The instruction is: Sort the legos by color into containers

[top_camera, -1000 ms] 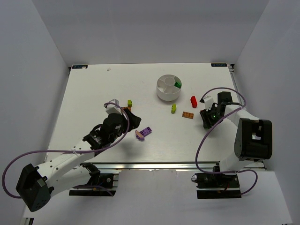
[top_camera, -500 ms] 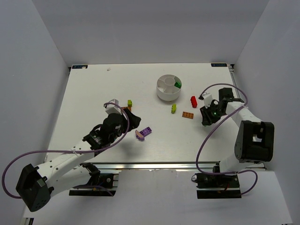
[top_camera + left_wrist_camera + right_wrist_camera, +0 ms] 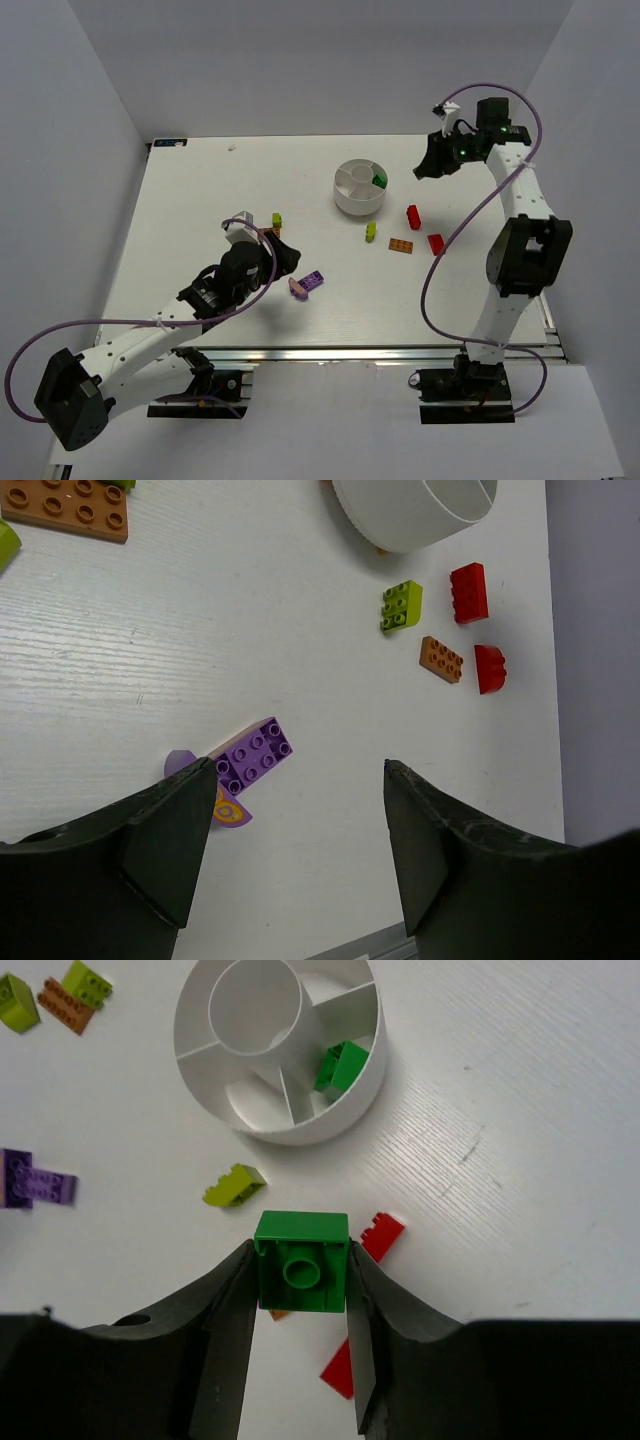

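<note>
Off the dish's (image 3: 345,203) two o'clock, my right hand (image 3: 300,1260) is clamped on a dark green brick (image 3: 301,1275) above the worktop (image 3: 200,200). My left hand (image 3: 298,802) gapes at eight, by the purple brick (image 3: 252,756).

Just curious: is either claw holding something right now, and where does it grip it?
The right claw pinches a green lego by two opposite side walls. The left claw is empty.

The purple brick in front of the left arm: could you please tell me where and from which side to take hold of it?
I would pinch the purple brick across its long sides near its free far end, coming straight down with the open left pincer. It lies flat, studs up, and a lilac piece crowds its near end.
</note>
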Tool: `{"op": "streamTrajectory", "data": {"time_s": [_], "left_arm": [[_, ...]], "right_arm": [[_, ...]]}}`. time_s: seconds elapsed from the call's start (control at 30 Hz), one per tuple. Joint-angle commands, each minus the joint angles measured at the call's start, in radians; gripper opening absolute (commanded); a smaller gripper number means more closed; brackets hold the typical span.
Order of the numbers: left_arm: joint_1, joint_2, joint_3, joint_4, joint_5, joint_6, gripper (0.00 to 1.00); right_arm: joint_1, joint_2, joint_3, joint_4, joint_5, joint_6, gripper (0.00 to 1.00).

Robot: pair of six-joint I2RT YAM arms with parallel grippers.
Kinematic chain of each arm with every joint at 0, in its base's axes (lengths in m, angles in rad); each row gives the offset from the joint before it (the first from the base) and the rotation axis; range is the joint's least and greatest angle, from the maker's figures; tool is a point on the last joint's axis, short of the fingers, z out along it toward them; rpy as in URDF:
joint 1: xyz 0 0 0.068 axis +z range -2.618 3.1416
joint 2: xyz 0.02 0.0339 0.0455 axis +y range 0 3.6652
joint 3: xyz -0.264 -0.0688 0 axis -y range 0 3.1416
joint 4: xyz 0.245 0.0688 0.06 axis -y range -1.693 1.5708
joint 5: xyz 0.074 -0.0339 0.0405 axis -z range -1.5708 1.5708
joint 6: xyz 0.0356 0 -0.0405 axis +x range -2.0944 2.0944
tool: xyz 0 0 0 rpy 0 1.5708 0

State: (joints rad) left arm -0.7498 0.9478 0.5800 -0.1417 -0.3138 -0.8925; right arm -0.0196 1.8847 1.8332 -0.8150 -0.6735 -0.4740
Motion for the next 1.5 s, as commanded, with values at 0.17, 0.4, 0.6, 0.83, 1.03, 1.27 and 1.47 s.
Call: {"op": "streamTrajectory", "data": {"time_s": [0.17,0.4,0.6,0.83,1.03,1.27,1.47], "left_arm": [[0.003,-0.023,0.004,-0.016,-0.011,-0.017,0.77],[0.003,-0.003,0.004,-0.016,-0.011,-0.02,0.77],[0.003,0.02,0.015,-0.013,-0.008,-0.008,0.77],[0.004,0.039,0.023,-0.007,-0.004,0.0,0.77],[0.003,0.034,0.029,-0.015,-0.007,0.001,0.78],[0.004,0.035,0.032,-0.016,-0.008,0.003,0.78],[0.003,0.032,0.04,-0.015,-0.007,0.006,0.78]], "right_arm": [[0.095,0.189,0.17,0.101,-0.116,0.277,0.0],[0.129,0.263,0.199,0.217,-0.104,0.353,0.0],[0.127,0.297,0.21,0.279,-0.083,0.403,0.02],[0.135,0.341,0.236,0.321,-0.061,0.446,0.15],[0.139,0.367,0.238,0.332,-0.051,0.457,0.29],[0.139,0.375,0.233,0.329,-0.035,0.457,0.53],[0.139,0.367,0.227,0.326,-0.032,0.453,0.59]]}}
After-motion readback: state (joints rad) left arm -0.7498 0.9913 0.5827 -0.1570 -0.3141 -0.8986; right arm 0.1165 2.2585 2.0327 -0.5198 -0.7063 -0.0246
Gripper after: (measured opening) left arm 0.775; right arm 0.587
